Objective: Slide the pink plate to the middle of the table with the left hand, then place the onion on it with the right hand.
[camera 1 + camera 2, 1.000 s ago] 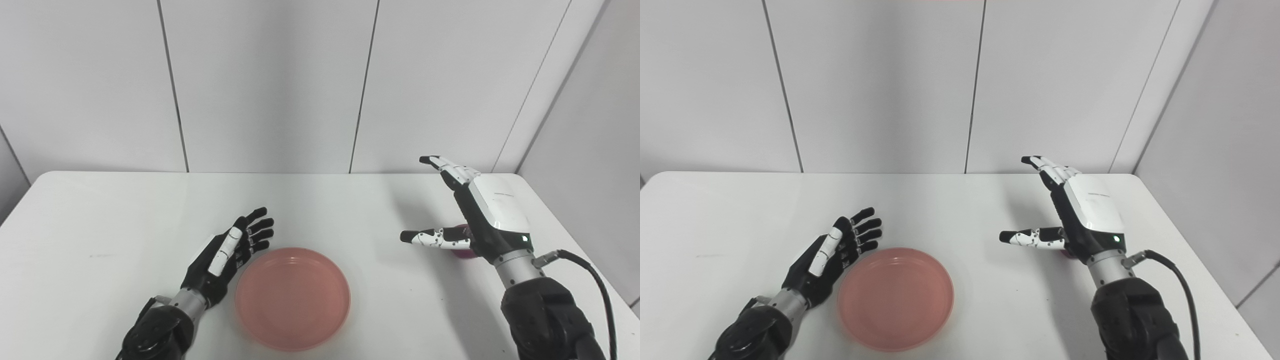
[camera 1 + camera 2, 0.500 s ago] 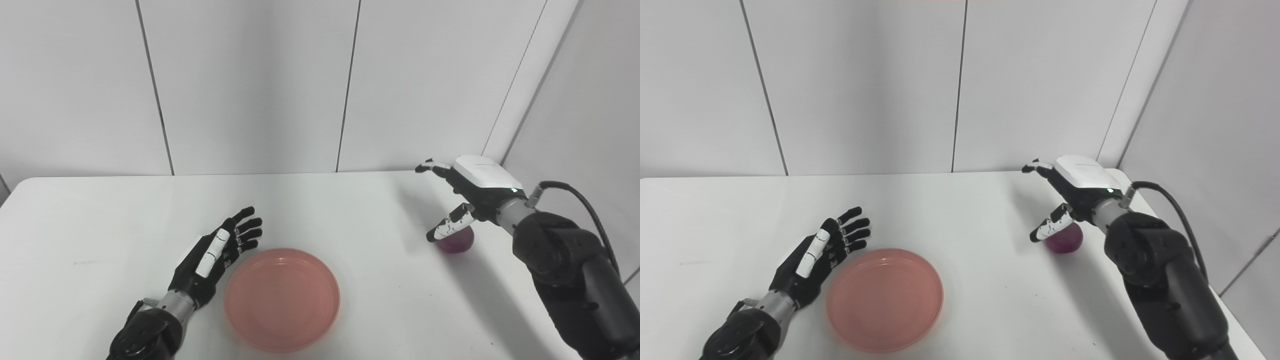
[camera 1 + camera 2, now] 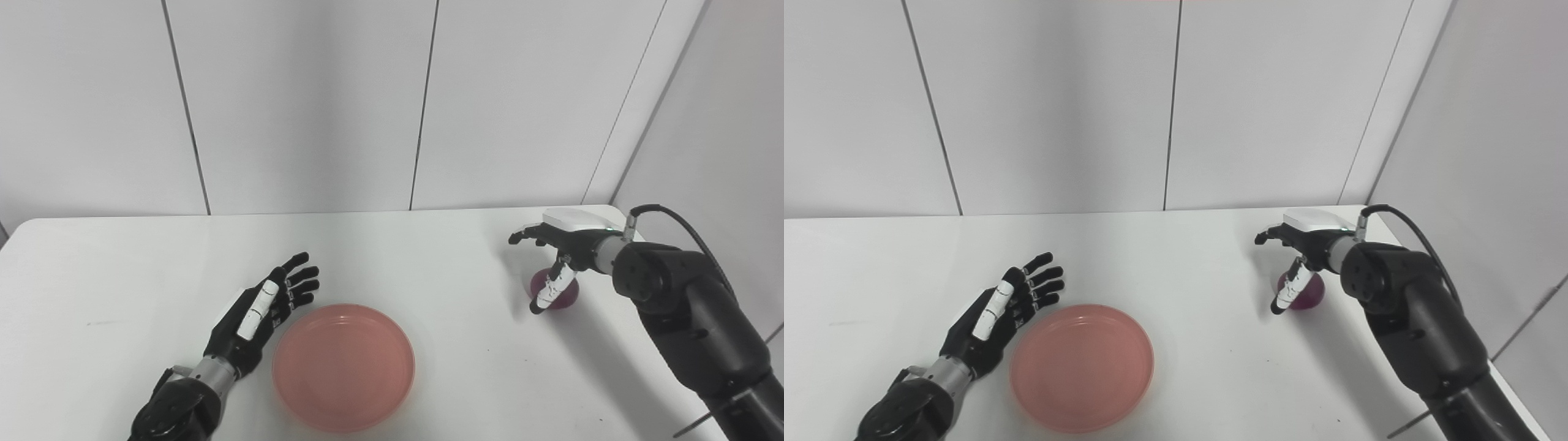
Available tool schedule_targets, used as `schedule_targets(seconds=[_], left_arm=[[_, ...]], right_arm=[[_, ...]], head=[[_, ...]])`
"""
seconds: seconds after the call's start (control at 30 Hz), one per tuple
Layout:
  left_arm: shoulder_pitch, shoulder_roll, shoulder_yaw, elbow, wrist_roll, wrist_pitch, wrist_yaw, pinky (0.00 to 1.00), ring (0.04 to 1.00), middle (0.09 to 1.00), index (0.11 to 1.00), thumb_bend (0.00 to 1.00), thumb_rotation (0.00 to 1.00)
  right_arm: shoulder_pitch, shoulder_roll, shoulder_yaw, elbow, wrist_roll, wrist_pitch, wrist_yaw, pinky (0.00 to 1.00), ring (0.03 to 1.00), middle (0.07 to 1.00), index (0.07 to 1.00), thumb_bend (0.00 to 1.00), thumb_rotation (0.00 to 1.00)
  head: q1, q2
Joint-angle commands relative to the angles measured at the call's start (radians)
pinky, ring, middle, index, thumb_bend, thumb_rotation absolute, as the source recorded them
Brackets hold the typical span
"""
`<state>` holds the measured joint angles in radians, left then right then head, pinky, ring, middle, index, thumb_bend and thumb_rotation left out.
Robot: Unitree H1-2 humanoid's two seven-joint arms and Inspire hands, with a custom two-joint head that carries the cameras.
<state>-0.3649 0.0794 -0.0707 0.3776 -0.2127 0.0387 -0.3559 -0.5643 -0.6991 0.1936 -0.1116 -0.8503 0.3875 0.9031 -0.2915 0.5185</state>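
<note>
The pink plate [image 3: 343, 365] lies near the front of the white table [image 3: 398, 257], a little left of centre. My left hand [image 3: 264, 309] rests open just beside the plate's left rim, fingers spread and pointing away. The purple onion [image 3: 558, 294] sits on the table at the right. My right hand [image 3: 554, 257] hovers palm down right over it, open, its thumb hanging in front of the onion and its fingers reaching past the far side. The hand covers part of the onion.
Grey wall panels [image 3: 306, 104] rise behind the table, and a wall corner stands close to the right edge. The right forearm [image 3: 686, 312] and its cable [image 3: 686, 223] stretch along the table's right side.
The right hand has swung from upright to palm down and dropped over the onion. The camera has turned slightly to the right. The left hand and the plate stay where they were.
</note>
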Motion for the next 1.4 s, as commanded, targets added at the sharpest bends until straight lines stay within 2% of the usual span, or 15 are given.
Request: schedule_targets(seconds=[0.0,0.17,0.37,0.63,1.0,1.2,1.37], left_arm=[[0.041,0.012,0.000,0.074,0.014,0.051,0.005,0.88,0.863,0.869,0.876,0.78,0.84],[0.041,0.012,0.000,0.086,0.015,0.041,0.002,0.88,0.862,0.867,0.876,0.79,0.84],[0.041,0.014,0.002,0.097,0.017,0.034,0.003,0.87,0.856,0.859,0.867,0.80,0.84],[0.042,0.014,0.000,0.096,0.020,0.035,0.004,0.87,0.854,0.858,0.868,0.79,0.84],[0.040,0.014,0.000,0.101,0.020,0.035,0.003,0.86,0.852,0.855,0.864,0.81,0.83],[0.039,0.016,0.001,0.101,0.017,0.038,0.000,0.86,0.854,0.856,0.867,0.81,0.83],[0.038,0.015,-0.002,0.100,0.020,0.040,0.001,0.86,0.853,0.854,0.864,0.81,0.83]], right_arm=[[-0.059,-0.035,0.000,0.022,0.007,0.017,0.007,0.66,0.851,0.914,0.871,1.00,0.17],[-0.063,-0.047,0.021,0.058,0.012,0.013,0.008,0.67,0.853,0.910,0.868,1.00,0.19],[-0.060,-0.061,0.049,0.079,-0.021,0.007,-0.010,0.69,0.895,0.922,0.868,1.00,0.27],[-0.065,-0.077,0.076,0.096,-0.033,0.011,0.012,0.72,0.915,0.937,0.865,1.00,0.30],[-0.053,-0.084,0.073,0.128,-0.018,0.044,0.038,0.69,0.887,0.934,0.862,1.00,0.28],[-0.038,-0.087,0.072,0.114,-0.013,0.071,0.073,0.78,0.924,0.962,0.872,1.00,0.26],[-0.025,-0.090,0.055,0.085,0.011,0.080,0.100,0.83,0.914,0.935,0.873,1.00,0.28]], head=[[0.003,0.003],[0.005,0.003],[0.005,0.004],[0.007,0.006],[0.007,0.007],[0.005,0.006],[0.006,0.007]])
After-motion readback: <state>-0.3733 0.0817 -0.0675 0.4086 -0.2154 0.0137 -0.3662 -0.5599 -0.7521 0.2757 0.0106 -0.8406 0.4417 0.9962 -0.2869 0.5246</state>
